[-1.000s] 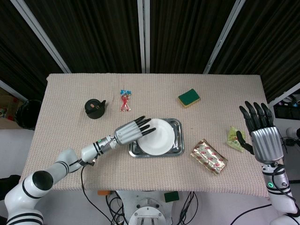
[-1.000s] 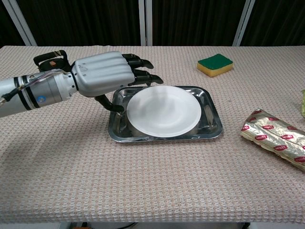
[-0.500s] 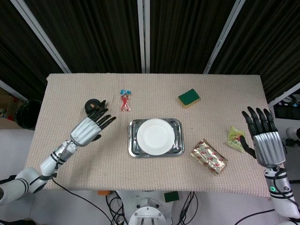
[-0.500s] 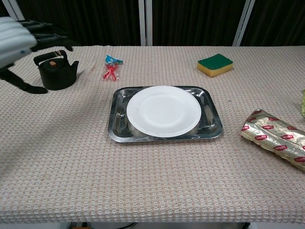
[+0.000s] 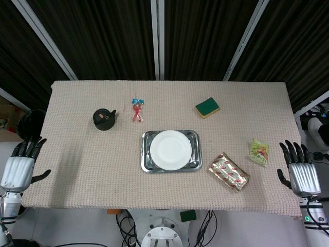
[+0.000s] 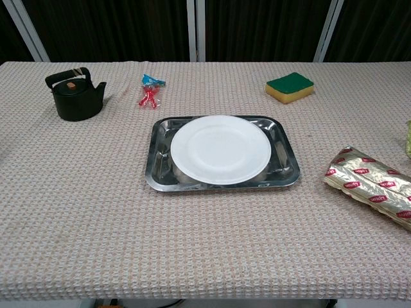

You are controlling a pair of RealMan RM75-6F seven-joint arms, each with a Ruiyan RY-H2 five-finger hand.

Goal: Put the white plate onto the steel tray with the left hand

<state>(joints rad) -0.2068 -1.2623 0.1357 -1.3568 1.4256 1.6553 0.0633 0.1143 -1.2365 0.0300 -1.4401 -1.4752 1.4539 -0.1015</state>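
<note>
The white plate [image 5: 170, 149] [image 6: 220, 149] lies flat inside the steel tray [image 5: 146, 164] [image 6: 284, 172] at the middle of the table. My left hand [image 5: 18, 167] hangs off the table's left edge, fingers spread, holding nothing. Off the right edge, my right hand [image 5: 300, 172] is likewise spread and empty. Neither hand shows in the chest view.
A small black kettle [image 5: 104, 119] [image 6: 75, 95] stands at the back left, with a red and blue wrapped sweet [image 5: 136, 109] [image 6: 149, 90] beside it. A green and yellow sponge [image 5: 207, 107] [image 6: 289, 86] lies back right. A foil snack pack [image 5: 229, 172] [image 6: 374, 184] and a green packet [image 5: 259, 152] lie right.
My left hand let go of the plate, which now rests in the tray, and drew back leftward off the table. The right hand sank lower at the right edge.
</note>
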